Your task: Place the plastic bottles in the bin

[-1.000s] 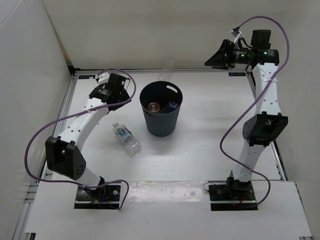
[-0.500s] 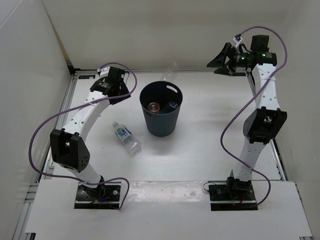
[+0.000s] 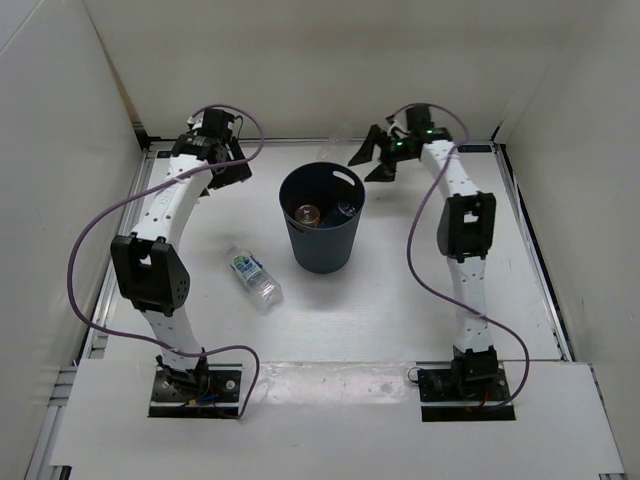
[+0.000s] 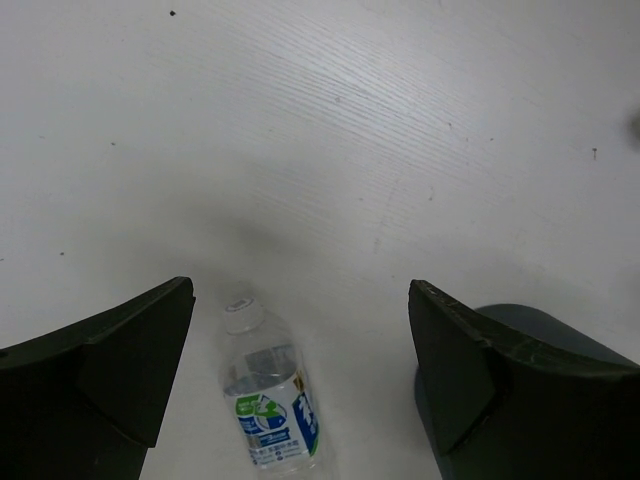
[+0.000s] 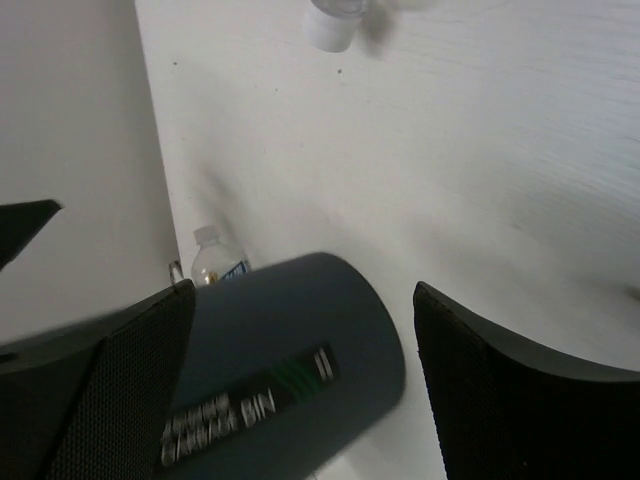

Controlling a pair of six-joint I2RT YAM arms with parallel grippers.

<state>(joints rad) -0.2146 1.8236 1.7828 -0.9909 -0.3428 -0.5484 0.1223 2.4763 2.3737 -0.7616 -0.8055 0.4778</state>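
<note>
- Plastic bottles, top view: the orange bottle (image 3: 307,214) sits inside the bin (image 3: 322,250), and the green-labelled bottle (image 3: 253,277) lies on the desk (image 3: 400,300) just left of the bin.
- Left wrist: the left claw (image 4: 300,292) is spread wide and empty, hanging over the green-labelled bottle.
- Right wrist: the right claw (image 5: 304,290) gapes, empty, beside the bin. A blurred clear bottle (image 5: 332,25) shows at the top edge.

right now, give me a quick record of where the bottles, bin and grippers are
bin: upright, mid-table
orange bottle: inside bin
labelled bottle: lying on table, left of bin
clear bottle: on table, outside bin
left gripper: open, empty, far left of bin
right gripper: open, empty, near bin's far rim
</note>
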